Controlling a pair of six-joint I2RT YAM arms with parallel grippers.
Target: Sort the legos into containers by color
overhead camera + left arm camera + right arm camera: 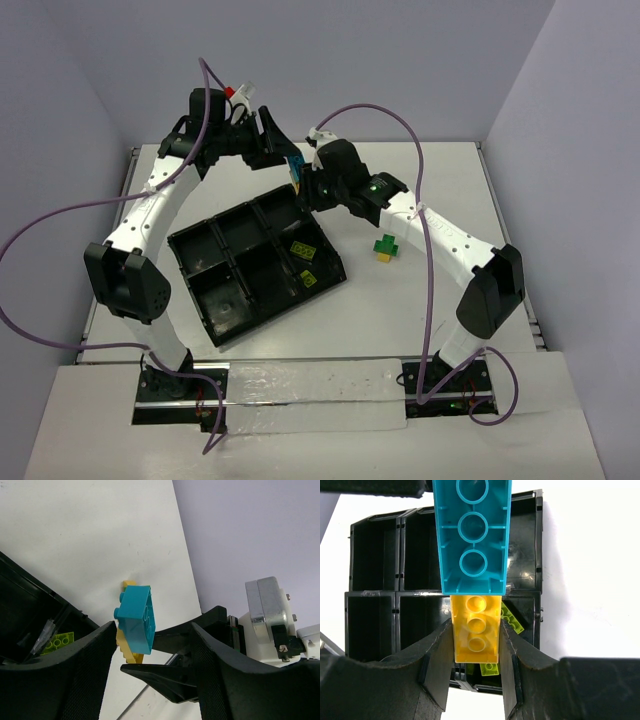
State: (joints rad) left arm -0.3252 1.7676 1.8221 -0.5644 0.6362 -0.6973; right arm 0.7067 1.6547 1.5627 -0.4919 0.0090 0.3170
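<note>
A light blue brick [472, 535] is stuck end to end with a yellow brick [476, 630]. My right gripper [476, 626] is shut on the yellow one and holds the pair above the black tray [395, 594]. Seen from above, the pair [295, 176] hangs over the tray's far right corner [300, 200]. My left gripper [152, 655] is open around the blue brick [136, 617], which lies close to its left finger [85, 670]. Lime-green bricks [512, 620] lie in the tray's right-hand compartments [300, 250].
A green brick [385, 241] stacked with a small yellow one [384, 256] sits on the white table right of the tray. Both arms meet over the tray's far corner. The grey back wall rises just behind the left gripper [278, 148].
</note>
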